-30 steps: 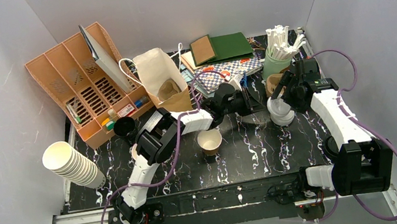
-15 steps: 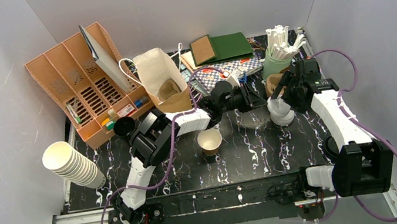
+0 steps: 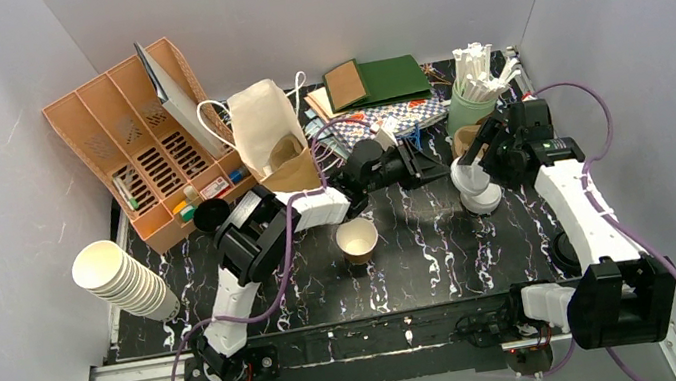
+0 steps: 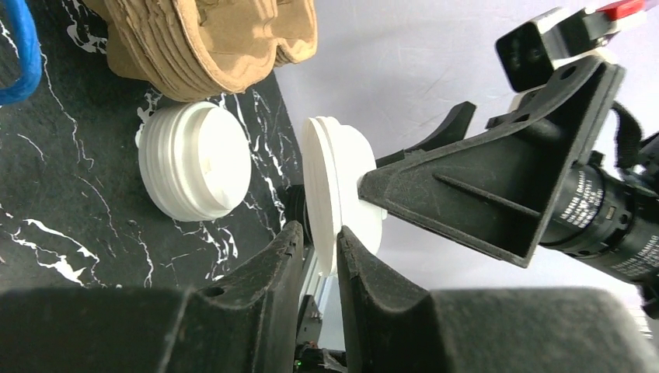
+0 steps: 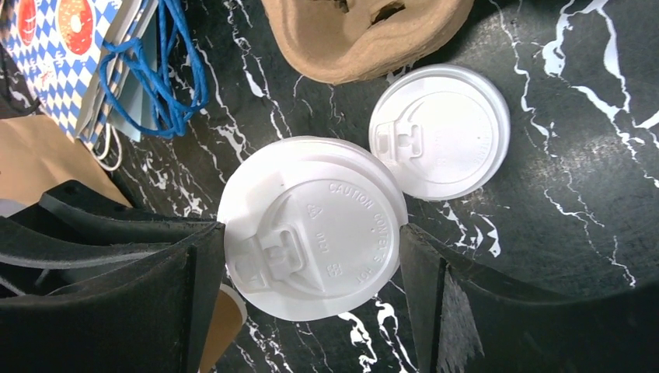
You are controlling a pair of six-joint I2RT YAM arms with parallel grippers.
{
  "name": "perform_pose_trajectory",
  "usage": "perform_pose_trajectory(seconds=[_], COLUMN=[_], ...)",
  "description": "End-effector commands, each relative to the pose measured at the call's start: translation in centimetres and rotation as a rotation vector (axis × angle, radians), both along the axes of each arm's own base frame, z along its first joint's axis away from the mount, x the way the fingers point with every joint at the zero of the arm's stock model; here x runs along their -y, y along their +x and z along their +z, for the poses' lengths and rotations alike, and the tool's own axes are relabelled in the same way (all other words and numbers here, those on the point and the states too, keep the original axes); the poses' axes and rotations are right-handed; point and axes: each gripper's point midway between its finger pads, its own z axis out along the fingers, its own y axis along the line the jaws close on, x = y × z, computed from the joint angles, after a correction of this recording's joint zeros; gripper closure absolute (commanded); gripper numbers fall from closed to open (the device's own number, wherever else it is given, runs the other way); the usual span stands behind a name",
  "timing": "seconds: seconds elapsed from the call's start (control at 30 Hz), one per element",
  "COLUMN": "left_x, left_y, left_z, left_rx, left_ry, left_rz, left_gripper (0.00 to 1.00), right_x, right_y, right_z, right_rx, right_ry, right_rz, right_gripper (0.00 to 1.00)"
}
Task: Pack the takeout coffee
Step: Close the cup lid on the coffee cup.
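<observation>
One lid (image 5: 315,233), lid stack (image 5: 439,132), one tan cup (image 3: 357,240).

Black marble table (image 3: 443,245): open brown cup (image 3: 357,240), lid stack (image 3: 483,197) (white), cream cup stack (image 3: 123,280) upright.

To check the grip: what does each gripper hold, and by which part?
The right gripper holds the white plastic lid across its rim. The left gripper has that lid's edge between its fingers; grip uncertain.

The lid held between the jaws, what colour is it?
White. The lid shows best in the right wrist view.
</observation>
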Motion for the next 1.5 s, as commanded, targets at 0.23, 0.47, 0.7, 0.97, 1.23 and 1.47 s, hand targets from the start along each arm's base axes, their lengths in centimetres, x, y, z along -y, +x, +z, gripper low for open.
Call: perform_pose_trajectory(seconds=[0.23,0.47,0.7,0.97,1.23,1.47], left_x=[-3.1,-3.3,-3.6,-3.6,-3.1,-3.0], left_y=[-1.4,-2.1,-1.6,-1.3,-1.5,-1.5], left_z=[10.2,11.8,11.0,10.5,11.0,10.6], left_rx=[0.083,0.083,0.067,0.069,0.061,0.052], left_ry=[-0.21,-0.248,-0.234,-0.222,-0.235,-0.231], left_rz=[0.015,-0.005,0.03,0.047,0.012,0.009], left_gripper=[0.71,0.69,0.65,0.61,0.78,0.91], right_x=[-2.0,-3.0,-2.5,-2.2,-3.3,-3.6], right_y=[0.4,0.1,-0.2,-0.5,-0.5,-0.4], right_z=[4.1,5.6,6.7,8.2,8.2,8.1], right_rx=[0.2,0.26,0.303,0.356,0.352,0.347], right_ry=[0.126,0.183,0.166,0.142,0.181,0.198], right_rz=[0.038,0.064,0.04,0.042,0.095,0.108], right_gripper=[0.2,0.22,0.22,0.23,0.24,0.25])
